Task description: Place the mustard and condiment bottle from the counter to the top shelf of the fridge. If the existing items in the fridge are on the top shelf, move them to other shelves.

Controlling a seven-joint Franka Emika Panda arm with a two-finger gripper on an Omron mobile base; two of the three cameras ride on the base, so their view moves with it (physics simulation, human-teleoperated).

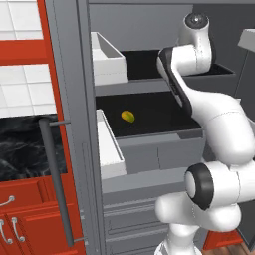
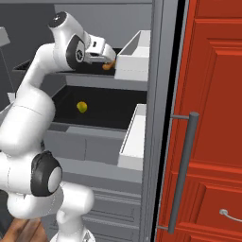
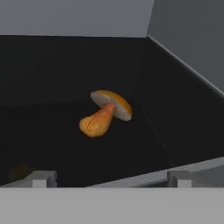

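Note:
The fridge stands open with black shelves. On its top shelf lies a small orange-tan mushroom, one of the existing items, also visible as the mushroom. My gripper is open just in front of it, nothing between the fingertips. From the right, the gripper reaches into the top shelf just above the mushroom. The yellow-green fruit rests on the second shelf, seen again as the fruit. The black marble counter lies left of the fridge. The mustard and condiment bottle are out of view.
White door bins hang on the open doors at both sides of the shelves. A long grey bar handle runs down the left door. Red cabinets sit under the counter. The fridge's right wall is close beside the mushroom.

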